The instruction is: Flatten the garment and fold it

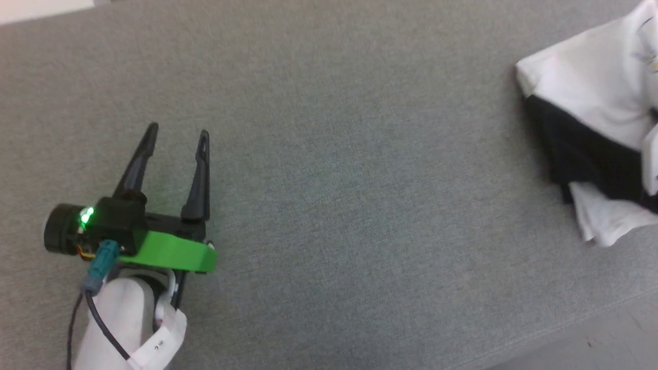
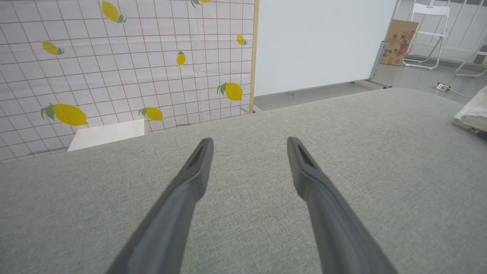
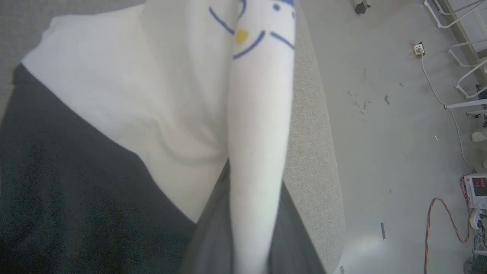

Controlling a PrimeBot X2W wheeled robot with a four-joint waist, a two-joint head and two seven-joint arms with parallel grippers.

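The garment [image 1: 581,87] lies crumpled on the grey cushion [image 1: 360,180], white over black. It is cut by the right edge of the head view, so its long axis cannot be told. The right gripper [image 3: 255,179] is found at the garment itself: its fingers are closed on a long white fold, which runs straight along them, and the black part is seen just beside this fold. The left gripper [image 1: 178,131] is placed well apart from the garment, on its left side, with bare cushion between. Its fingers are spread wide and nothing is held in them. They are pointed away from the robot, so the garment lies to their right and not ahead of them. The flattening is judged as not yet done. The left arm is the farther one, and it would have to be carried to the right, toward the garment, before a second edge can be taken
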